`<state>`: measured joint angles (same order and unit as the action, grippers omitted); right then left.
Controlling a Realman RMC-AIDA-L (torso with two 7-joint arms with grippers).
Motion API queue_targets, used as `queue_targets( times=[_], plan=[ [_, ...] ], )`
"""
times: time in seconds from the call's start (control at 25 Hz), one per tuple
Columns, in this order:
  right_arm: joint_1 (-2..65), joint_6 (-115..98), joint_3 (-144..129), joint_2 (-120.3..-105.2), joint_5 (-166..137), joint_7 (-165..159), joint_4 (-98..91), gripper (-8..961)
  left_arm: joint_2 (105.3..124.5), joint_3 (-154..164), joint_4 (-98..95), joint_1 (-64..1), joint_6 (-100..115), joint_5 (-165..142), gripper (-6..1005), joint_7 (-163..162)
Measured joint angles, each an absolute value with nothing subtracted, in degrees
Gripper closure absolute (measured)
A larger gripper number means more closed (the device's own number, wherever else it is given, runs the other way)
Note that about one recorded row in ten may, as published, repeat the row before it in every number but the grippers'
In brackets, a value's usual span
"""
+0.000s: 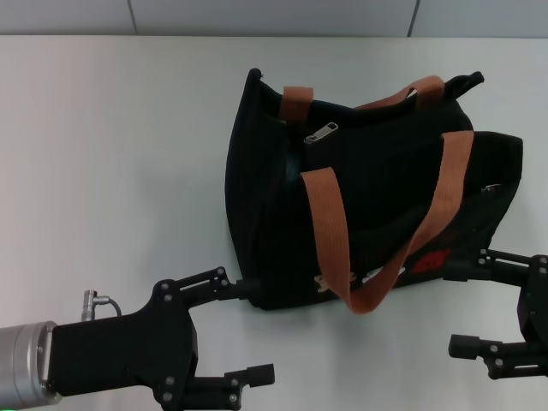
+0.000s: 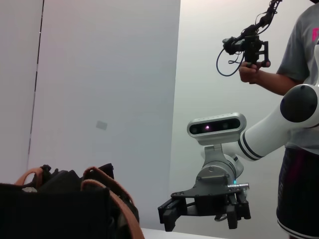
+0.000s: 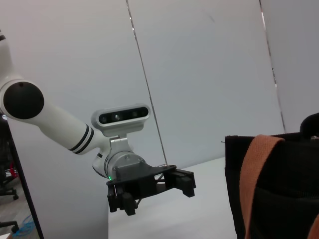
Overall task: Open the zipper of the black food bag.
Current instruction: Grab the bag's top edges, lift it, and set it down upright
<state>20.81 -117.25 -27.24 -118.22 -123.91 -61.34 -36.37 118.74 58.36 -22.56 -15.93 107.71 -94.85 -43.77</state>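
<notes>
Zipper of the black food bag: I see only a dark seam line along the bag's upper face, running from left to right between the two handles, and I cannot tell from the head view whether it is parted at all. A silver pull lies just beside the far orange-brown handle; I cannot say whether it belongs to the long zipper or to a shorter pocket one.

Bag position: on the white table, right of centre, standing upright; the near handle loops down its front toward 6 o'clock, with a red mark beside it.

Left gripper: at 7 o'clock, fingers spread apart and holding nothing; its upper fingertip reaches the bag's near-left corner, contact uncertain.

Right gripper: at 4 o'clock, also spread apart and empty; its upper finger is at the bag's near-right edge. The left wrist view shows it low beside the bag.

Progress, as I judge it: nothing gripped, no pull in hand. Bracing the bag, taking the pull and drawing it along the seam all seem left to do.
</notes>
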Motion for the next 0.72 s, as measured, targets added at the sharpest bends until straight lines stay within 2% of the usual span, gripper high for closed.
queue_targets(
  times=[0.56,0.72],
  plan=[
    [20.83,-116.35,-23.84,-118.95,-123.46,-60.87,-36.19,116,118.56,56.12,-22.37,-15.11,107.91,-94.73,226,-43.76],
    [20.56,-115.84,-20.23,-118.9,-123.45,-59.9,-34.86,117,118.66,44.06,-19.96,-12.56,105.7,-94.53,242,-42.29]
  ],
)
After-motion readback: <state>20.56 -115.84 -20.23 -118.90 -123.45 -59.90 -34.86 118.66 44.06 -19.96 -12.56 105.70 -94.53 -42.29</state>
